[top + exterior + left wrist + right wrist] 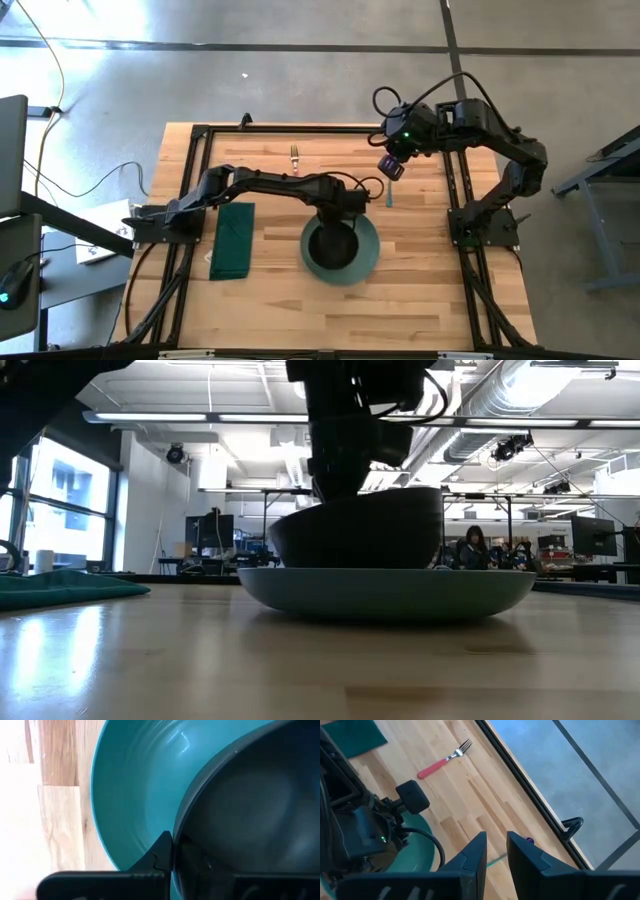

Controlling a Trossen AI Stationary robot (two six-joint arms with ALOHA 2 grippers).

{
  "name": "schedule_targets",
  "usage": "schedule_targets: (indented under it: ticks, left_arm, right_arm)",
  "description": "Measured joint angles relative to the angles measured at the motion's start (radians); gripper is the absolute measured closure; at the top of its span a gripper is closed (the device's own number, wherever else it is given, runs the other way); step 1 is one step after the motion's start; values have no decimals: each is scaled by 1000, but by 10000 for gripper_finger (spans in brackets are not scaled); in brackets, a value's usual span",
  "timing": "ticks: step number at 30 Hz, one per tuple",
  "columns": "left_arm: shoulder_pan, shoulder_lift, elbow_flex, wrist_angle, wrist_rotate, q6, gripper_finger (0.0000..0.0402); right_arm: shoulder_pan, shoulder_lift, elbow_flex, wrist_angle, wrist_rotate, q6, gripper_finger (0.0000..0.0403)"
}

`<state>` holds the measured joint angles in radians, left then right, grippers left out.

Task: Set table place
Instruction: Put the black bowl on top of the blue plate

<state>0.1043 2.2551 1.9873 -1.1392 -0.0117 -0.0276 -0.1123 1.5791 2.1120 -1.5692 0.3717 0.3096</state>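
**Bowl going onto the plate**

At the middle of the table [420, 300], the left gripper [338, 212] holds a dark bowl [360, 525] by its rim, one finger [162, 855] outside the wall and the other inside, clamped on it. The bowl sits over a teal plate [385, 592]; from the low view its base looks down in the plate's well, though whether it bears its full weight there cannot be told. A green napkin [232, 240] lies just beside the plate on the left arm's side, and a red-handled fork [442, 761] lies apart near the far edge.

The right gripper [392, 165] hangs above the table's far right part, its fingers slightly parted and holding nothing; a thin blue utensil [388, 195] lies on the wood just beneath it.

The step in hand appears to be seating the bowl. Next, the left fingers would need to part and lift straight up, clear of the rim, so the bowl is not dragged or tipped.
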Motion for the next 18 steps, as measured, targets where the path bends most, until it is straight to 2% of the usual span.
schedule_targets:
  ticks: [6,18]
  left_arm:
    - [0,2,-1,7,0,-19,392]
    - [-3,6,-3,14,-3,-33,312]
  right_arm:
    - [0,0,0,-1,0,-5,336]
    - [0,0,0,-1,0,-22,336]
